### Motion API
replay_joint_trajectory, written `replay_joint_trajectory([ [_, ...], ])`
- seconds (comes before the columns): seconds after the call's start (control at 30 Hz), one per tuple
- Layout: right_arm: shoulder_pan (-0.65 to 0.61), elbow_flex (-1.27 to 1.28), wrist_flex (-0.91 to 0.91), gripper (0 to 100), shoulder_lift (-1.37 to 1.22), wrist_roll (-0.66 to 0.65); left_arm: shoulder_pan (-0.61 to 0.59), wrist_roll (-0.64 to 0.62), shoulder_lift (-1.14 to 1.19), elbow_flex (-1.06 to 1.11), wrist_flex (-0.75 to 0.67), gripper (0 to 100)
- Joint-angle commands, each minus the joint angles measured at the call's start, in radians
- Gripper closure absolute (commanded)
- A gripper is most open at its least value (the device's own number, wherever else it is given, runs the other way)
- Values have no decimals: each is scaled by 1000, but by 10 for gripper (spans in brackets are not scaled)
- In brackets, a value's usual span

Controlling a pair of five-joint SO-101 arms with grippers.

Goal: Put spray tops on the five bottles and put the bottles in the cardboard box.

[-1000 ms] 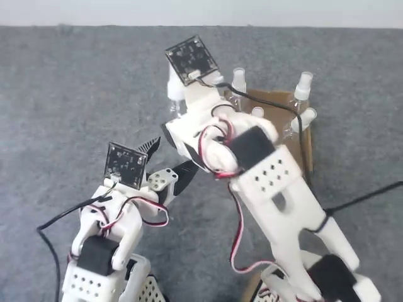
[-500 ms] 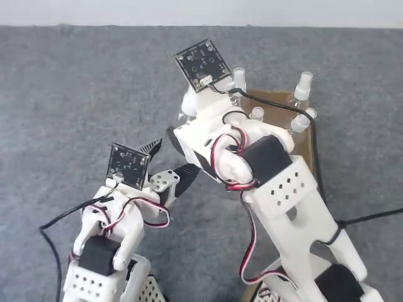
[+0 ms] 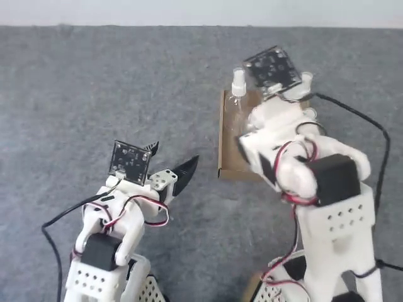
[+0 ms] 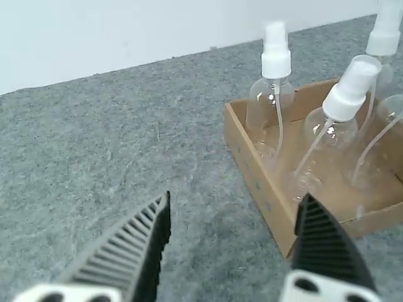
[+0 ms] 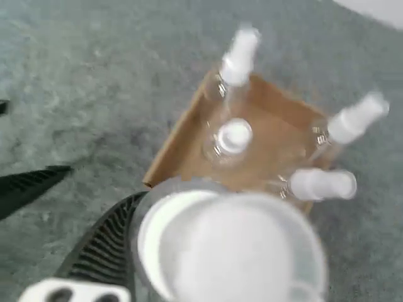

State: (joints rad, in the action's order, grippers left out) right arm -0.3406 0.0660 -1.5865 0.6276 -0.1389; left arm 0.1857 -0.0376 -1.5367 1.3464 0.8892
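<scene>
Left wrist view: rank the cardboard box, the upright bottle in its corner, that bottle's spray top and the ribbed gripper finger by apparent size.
1. Cardboard box.
2. Upright bottle and ribbed finger: these look alike; the finger is nearer the camera, so unranked.
3. Spray top.

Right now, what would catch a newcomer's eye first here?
The right gripper, close to the cardboard box, grips a clear bottle. Four more sprayer-topped bottles stand inside the box. Beside it, the left gripper hangs open over grey carpet.
</scene>
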Motion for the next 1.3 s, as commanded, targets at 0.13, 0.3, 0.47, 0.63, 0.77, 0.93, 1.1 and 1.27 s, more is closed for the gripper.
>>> replay_joint_trajectory([
  [0.13, 99, 298, 243, 993, 82, -17, 5, -2, -14, -7, -23, 706],
  [0.3, 104, 537, 452, 993, 179, -15, 5, -2, -14, -7, -23, 706],
  [0.47, 101, 712, 622, 993, 242, -14, 5, -2, -14, 4, -25, 706],
  [0.63, 104, 755, 693, 993, 245, 91, 5, -2, -14, 4, -25, 706],
  [0.77, 99, 756, 731, 993, 242, 104, 6, -2, -14, 4, -25, 706],
  [0.93, 99, 793, 750, 993, 242, 103, 6, -2, -14, 4, -25, 706],
  [1.1, 99, 815, 750, 993, 242, 104, 8, -2, -14, 4, -23, 706],
  [1.27, 99, 821, 773, 993, 239, 106, 11, -2, -14, 4, -21, 706],
])
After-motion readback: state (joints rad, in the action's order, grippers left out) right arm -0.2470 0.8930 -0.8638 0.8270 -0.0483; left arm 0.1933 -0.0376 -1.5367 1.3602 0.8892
